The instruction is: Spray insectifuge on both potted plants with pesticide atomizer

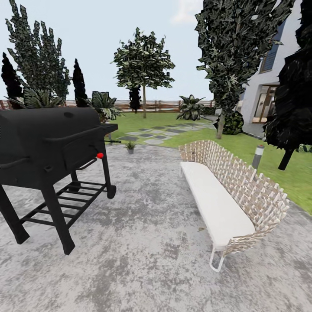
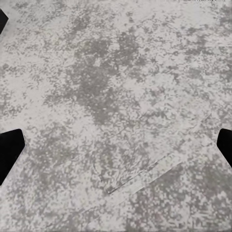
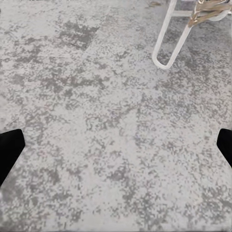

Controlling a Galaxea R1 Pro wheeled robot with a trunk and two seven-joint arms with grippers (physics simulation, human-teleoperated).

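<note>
One small potted plant, a low green rosette in a grey pot, stands at the far edge of the grey patio, where the stepping stones begin. The pesticide atomizer and the second potted plant are out of view. My left gripper hangs open over bare paving, its dark fingertips far apart with nothing between them. The right gripper is open too, above the paving near a white leg of the bench.
A black barbecue grill on legs stands close at the left. At the right is a woven bench with a white cushion. A grey bollard lamp stands on the lawn behind it. Trees, a wooden fence and a house lie beyond.
</note>
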